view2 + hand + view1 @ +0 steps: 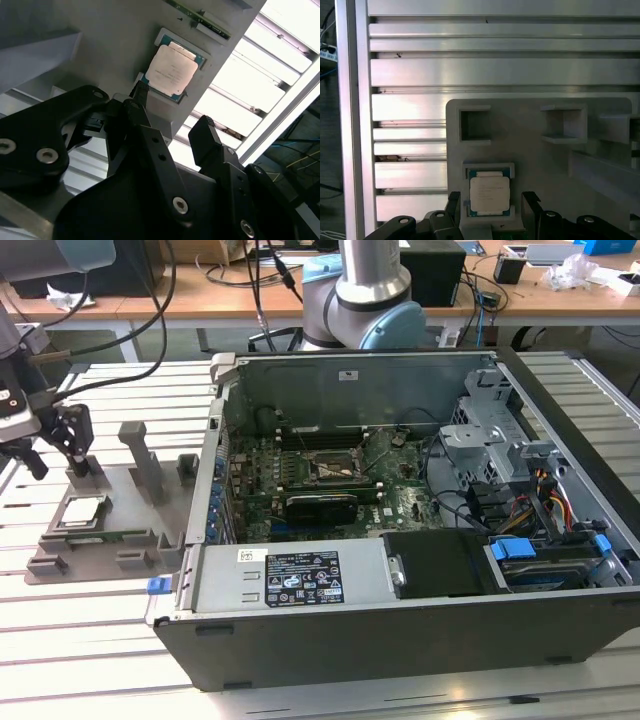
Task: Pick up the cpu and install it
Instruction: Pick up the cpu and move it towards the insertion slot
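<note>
Exterior view: the cpu [82,510] lies flat in its pocket on the grey fixture tray [130,540], on the slatted bench [90,640] at the exterior view's left. It is well apart from the socket [333,468] inside the open computer case [400,630]. The 2 fingers [75,435] hang near the tray, part open and holding nothing.

In the first wrist view the fingers [150,135] [532,205] stand either side of the cpu [172,70] [490,194], with clear gaps.

Risks, in my judgement:
1. The chip is thin and sits low in its pocket, so a fingertip could land on the pocket wall instead of the chip's edge.
2. An uneven close could tilt the chip or push the tray across the bench.
3. A shallow grip on so little edge may slip.

Not determined:
- How high the fingertips stand above the chip.
- The chip's corner marking, and so its orientation.
- Whether the socket is open and ready, since cables and brackets crowd it.
</note>
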{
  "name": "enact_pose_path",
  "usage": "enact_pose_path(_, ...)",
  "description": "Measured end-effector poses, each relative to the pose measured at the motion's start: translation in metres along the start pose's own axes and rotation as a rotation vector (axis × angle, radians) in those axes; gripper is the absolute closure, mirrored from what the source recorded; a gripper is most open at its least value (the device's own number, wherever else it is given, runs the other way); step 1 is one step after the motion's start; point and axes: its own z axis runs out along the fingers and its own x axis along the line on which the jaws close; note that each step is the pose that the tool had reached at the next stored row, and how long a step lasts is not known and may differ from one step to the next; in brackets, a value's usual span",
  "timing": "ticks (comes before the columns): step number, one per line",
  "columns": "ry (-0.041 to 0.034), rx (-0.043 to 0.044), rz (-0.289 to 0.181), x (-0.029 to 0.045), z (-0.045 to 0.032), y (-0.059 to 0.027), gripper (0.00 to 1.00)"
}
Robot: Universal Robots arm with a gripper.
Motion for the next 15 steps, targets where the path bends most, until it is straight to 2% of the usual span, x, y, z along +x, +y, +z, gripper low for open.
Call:
enact_pose_path(2, -0.0001, 0.0049, -0.002, -0.0005, 0.0025, 0.0014, 0.40)
enact_pose_path(5, -0.0003, 0.0052, -0.012, -0.0004, 0.0042, 0.0015, 0.40)
enact_pose_path(6, -0.0010, 0.0034, -0.017, -0.0005, 0.0046, 0.0012, 0.40)
enact_pose_path(8, -0.0014, -0.0062, -0.028, -0.0005, 0.0046, 0.0005, 0.40)
enact_pose_path(10, -0.0019, -0.0215, -0.039, -0.0005, 0.0047, -0.0002, 0.40)
enact_pose_path(11, -0.0020, -0.0242, -0.042, -0.0005, 0.0046, -0.0006, 0.40)
enact_pose_path(15, -0.0021, -0.0243, -0.043, -0.0005, 0.0047, -0.0011, 0.40)
